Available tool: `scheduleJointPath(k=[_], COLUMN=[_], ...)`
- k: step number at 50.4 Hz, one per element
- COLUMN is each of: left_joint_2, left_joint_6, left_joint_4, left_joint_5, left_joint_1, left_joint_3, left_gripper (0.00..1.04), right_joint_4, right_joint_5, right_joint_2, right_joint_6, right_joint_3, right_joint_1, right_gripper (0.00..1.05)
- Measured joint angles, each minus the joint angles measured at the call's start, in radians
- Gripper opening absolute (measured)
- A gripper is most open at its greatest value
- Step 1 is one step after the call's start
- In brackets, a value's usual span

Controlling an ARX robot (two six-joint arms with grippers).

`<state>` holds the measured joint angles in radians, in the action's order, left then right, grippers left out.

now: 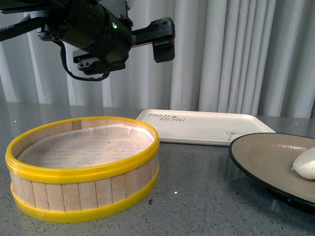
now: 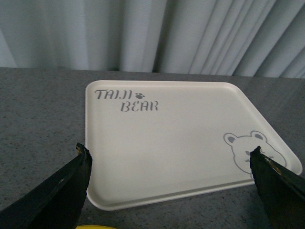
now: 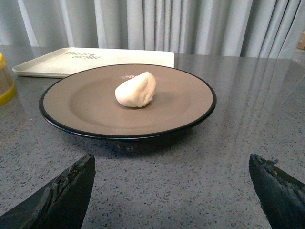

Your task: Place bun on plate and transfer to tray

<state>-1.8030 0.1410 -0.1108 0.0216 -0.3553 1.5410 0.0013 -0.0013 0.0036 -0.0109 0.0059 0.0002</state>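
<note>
Gaping empty, left pincer [image 2: 169, 149] and right pincer [image 3: 171, 162] touch nothing; bun [image 3: 136, 89] lies on plate [image 3: 190, 102] (basket [image 1: 83, 191] beside, tray [image 1: 197, 129] behind)

Place: most likely robot lab or test room, dressed as small dining scene.

Signs:
- Black robot arm [image 1: 93, 29] with cables hangs above worktop [image 1: 197, 196].
- Worktop grey, speckled, stone-like, slightly glossy.
- Pale pleated curtain [image 1: 236, 54] closes whole background in all three views, like backdrop.
- Tableware laid out like props: wooden steamer basket [image 1: 83, 167] with yellow rims, cream tray [image 2: 181, 143] printed "TAIJI BEAR" with bear drawing, black-rimmed plate [image 3: 86, 102] carrying bun [image 3: 137, 89].
</note>
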Motion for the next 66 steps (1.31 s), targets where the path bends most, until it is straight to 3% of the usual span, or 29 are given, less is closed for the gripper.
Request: scheduleJointPath(k=[2,6,9,17,32,51,66], left_joint_2=[0.001,0.055,0.116,0.297,0.494,0.761,0.966], left_joint_6=[-0.006,-0.072,-0.093,-0.120,-0.129,-0.135,-0.136], left_joint_4=[-0.009,-0.196,-0.300,-0.480,-0.626,-0.682,-0.607], left_joint_5=[-0.023,-0.249,-0.312,-0.297,-0.202,-0.115,-0.027], left_joint_1=[-0.006,-0.014,-0.005,0.071,0.159,0.256,0.353], left_joint_3=[-0.005,-0.137,-0.259,-0.573,-0.976,-1.302,-1.429], left_gripper=[0.97,0.84,0.75,0.50,0.04,0.04,0.04], right_joint_4=[0.000,0.000,0.000,0.000,0.000,0.000,0.000], right_joint_5=[0.000,0.000,0.000,0.001,0.000,0.000,0.000], right_joint_2=[0.000,0.000,0.000,0.000,0.000,0.000,0.000], right_joint_6=[0.000,0.000,0.000,0.000,0.000,0.000,0.000], right_joint_3=[0.000,0.000,0.000,0.000,0.000,0.000,0.000], right_joint_1=[0.000,0.000,0.000,0.000,0.000,0.000,0.000], right_gripper=[0.96,0.96,0.96,0.96,0.96,0.96,0.96])
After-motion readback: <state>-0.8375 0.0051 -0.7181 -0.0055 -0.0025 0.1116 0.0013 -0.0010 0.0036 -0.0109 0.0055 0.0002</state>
